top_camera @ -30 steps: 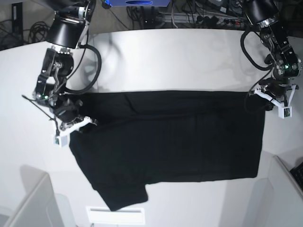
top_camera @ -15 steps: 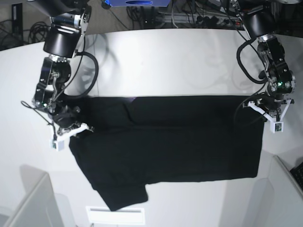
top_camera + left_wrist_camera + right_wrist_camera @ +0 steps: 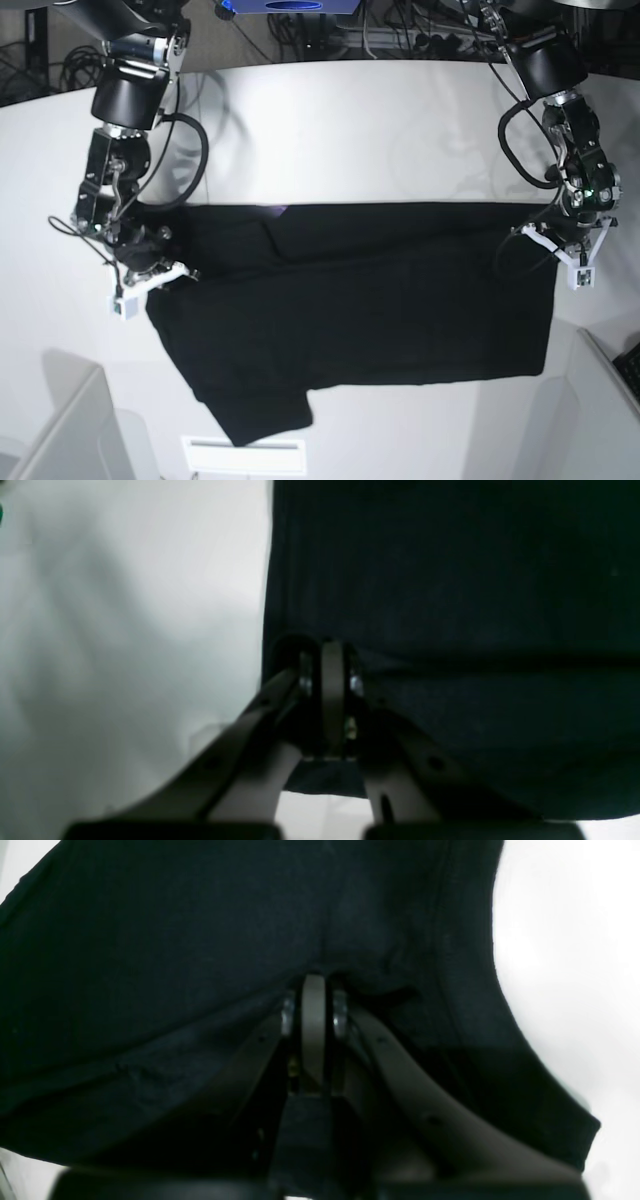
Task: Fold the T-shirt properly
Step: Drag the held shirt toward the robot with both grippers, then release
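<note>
T-shirt apparently pinched — both grippers closed.

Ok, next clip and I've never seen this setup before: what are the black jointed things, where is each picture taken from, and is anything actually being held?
The jointed things are two robot arms. The wide picture looks down on a white table from above; the two dark close-ups come from cameras mounted on each arm's wrist, looking along its fingers. A black T-shirt lies spread on the table. The left gripper, on the right of the wide picture, is shut on the shirt's edge, and the right gripper, on the left, is shut on the opposite end. In the close-ups the cloth bunches right at the closed fingers, so both arms hold the shirt.
</note>
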Motion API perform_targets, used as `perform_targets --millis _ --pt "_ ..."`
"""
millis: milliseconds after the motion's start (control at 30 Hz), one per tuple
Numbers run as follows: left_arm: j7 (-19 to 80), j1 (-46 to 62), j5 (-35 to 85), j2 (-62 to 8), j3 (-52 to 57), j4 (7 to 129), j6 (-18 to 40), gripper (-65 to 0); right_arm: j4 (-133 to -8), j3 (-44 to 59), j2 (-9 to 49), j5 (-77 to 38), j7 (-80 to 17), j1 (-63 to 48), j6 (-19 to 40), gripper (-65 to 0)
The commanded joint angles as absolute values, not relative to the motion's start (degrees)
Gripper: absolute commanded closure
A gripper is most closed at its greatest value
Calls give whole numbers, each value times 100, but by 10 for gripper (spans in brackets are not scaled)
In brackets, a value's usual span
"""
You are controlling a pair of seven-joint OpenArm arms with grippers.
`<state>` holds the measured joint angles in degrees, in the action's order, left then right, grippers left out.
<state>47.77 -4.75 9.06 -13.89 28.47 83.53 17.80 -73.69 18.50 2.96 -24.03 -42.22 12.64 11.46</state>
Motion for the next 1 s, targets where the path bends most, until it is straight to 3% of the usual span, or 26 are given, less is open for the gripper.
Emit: perform_targets --millis 0,67,200,233,333,400,633,800,967 --pt "4681 -549 919 -1499 2905 8453 1736 0 -7477 1859 356 -2484 -4119 1420 1174 0" --pt "4664 -558 919 -1508 2914 8462 1736 0 -7477 1859 356 -2484 -4119 1420 1165 0" --pt "4637 -576 963 -1508 2923 8462 1736 -260 -7530 1938 347 -2484 -4057 1385 1147 -225" --pt "4629 -655 963 -1508 2923 8462 1736 -342 -7591 1938 347 -2484 -3943 1349 1024 -249" --pt "4629 -804 971 -1508 2923 8435 1736 -504 -7925 1868 347 -2484 -3512 1077 374 -249" --pt "4629 -840 971 -1508 2976 8532 1745 -564 -8215 1868 330 -2484 -3345 919 4 -255" --pt "4673 -251 1191 -1165 4163 9675 1763 -584 -9727 1956 84 -2536 -3116 -127 -1121 -327" --pt "4637 769 2580 -1068 4954 9842 1763 -584 -10352 2308 -479 -2545 -2967 -831 -1174 -426" --pt "4629 1235 3196 -1024 4971 9622 1763 -584 -10185 2448 -699 -2747 -2949 -1068 -1174 -441"
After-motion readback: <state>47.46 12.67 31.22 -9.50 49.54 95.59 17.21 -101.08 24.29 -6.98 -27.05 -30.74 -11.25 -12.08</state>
